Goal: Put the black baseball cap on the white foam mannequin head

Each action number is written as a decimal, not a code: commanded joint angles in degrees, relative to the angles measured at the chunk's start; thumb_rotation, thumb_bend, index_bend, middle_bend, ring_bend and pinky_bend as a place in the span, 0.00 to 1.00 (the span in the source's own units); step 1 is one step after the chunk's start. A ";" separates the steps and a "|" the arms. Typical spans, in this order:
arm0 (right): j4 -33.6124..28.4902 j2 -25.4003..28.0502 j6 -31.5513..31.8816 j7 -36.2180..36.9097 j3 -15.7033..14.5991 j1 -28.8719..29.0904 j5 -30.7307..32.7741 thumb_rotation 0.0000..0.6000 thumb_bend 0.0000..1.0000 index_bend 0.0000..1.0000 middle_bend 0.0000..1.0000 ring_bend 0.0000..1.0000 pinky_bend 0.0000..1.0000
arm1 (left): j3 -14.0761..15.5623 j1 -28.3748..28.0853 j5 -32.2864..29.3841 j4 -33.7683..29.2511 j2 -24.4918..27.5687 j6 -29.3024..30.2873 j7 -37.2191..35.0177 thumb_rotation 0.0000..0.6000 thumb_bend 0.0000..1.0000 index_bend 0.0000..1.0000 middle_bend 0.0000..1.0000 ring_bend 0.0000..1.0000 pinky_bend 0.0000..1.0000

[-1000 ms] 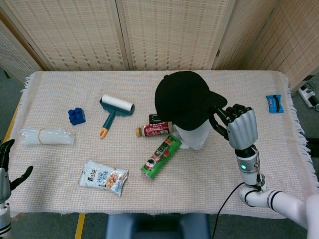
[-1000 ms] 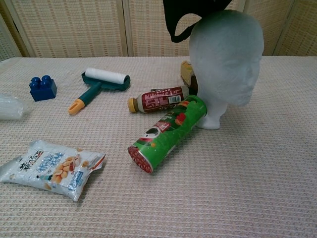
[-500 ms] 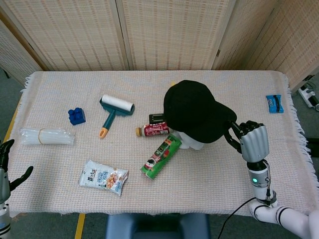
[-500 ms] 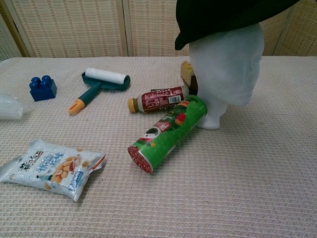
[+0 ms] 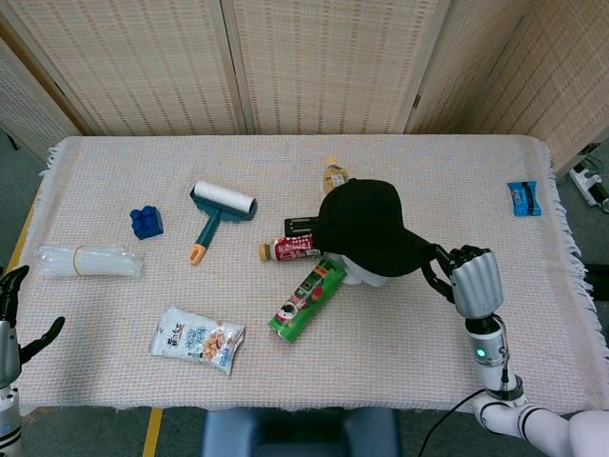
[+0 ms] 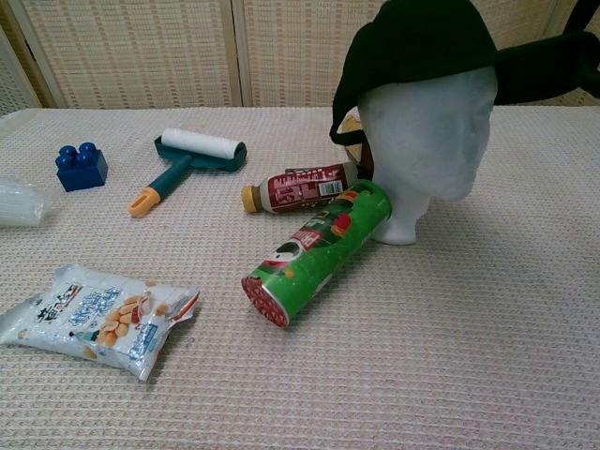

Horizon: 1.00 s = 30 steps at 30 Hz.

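Note:
The black baseball cap (image 5: 366,225) sits on the white foam mannequin head (image 6: 428,131), its crown (image 6: 417,37) covering the top and its brim sticking out to the right. My right hand (image 5: 470,280) holds the brim's tip at the cap's right side. In the chest view the brim (image 6: 548,67) runs to the right edge and the hand itself is out of frame. My left hand (image 5: 11,324) hangs open off the table's front left corner, holding nothing.
A green chip can (image 5: 306,299) lies against the mannequin base, with a red-labelled bottle (image 5: 295,249) behind it. Also on the cloth: a lint roller (image 5: 219,211), blue block (image 5: 146,222), snack bag (image 5: 198,338), clear plastic bundle (image 5: 86,260), a blue packet (image 5: 524,198) far right.
The cap came down from above the mannequin head and settled onto it. My right hand moved down and toward me with the brim. The left hand stayed put.

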 commanded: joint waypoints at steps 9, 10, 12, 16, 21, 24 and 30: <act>1.25 1.67 -0.11 -2.21 -1.76 -1.76 -2.35 1.00 0.26 0.16 1.00 1.00 1.00 | -0.11 0.02 0.05 -0.19 0.14 0.08 -0.36 1.00 0.15 0.16 0.26 0.16 0.14; 0.91 2.29 -0.37 -2.82 -2.16 -2.02 -2.62 1.00 0.22 0.08 1.00 1.00 1.00 | -0.09 0.03 0.09 -0.19 0.12 0.10 -0.33 1.00 0.15 0.16 0.26 0.16 0.14; -0.67 3.97 -0.86 -4.14 -3.00 -2.77 -3.12 1.00 0.16 0.01 1.00 1.00 1.00 | -0.03 0.05 0.18 -0.19 0.09 0.12 -0.26 1.00 0.15 0.16 0.26 0.16 0.14; -5.54 8.02 -0.68 -6.26 -4.62 -4.71 -4.27 1.00 0.07 0.00 1.00 1.00 1.00 | -0.03 0.03 0.18 -0.13 0.01 0.07 -0.17 1.00 0.15 0.16 0.26 0.16 0.14; -14.30 14.74 0.61 -9.83 -7.46 -9.04 -5.52 1.00 0.05 0.00 0.99 0.98 1.00 | 0.31 0.05 0.47 -0.11 -0.02 -0.10 -0.20 1.00 0.16 0.16 0.26 0.16 0.14; -20.81 19.98 1.36 -14.43 -8.25 -12.58 -4.10 1.00 0.05 0.00 0.94 0.93 1.00 | 0.76 0.10 0.70 -0.30 0.16 -0.49 -0.37 1.00 0.15 0.16 0.26 0.16 0.14; -43.35 35.14 -7.90 -28.57 -10.85 -19.03 9.34 1.00 0.05 0.00 0.49 0.53 0.80 | 2.37 -0.09 0.60 -1.69 0.80 -3.56 0.78 1.00 0.15 0.16 0.24 0.16 0.14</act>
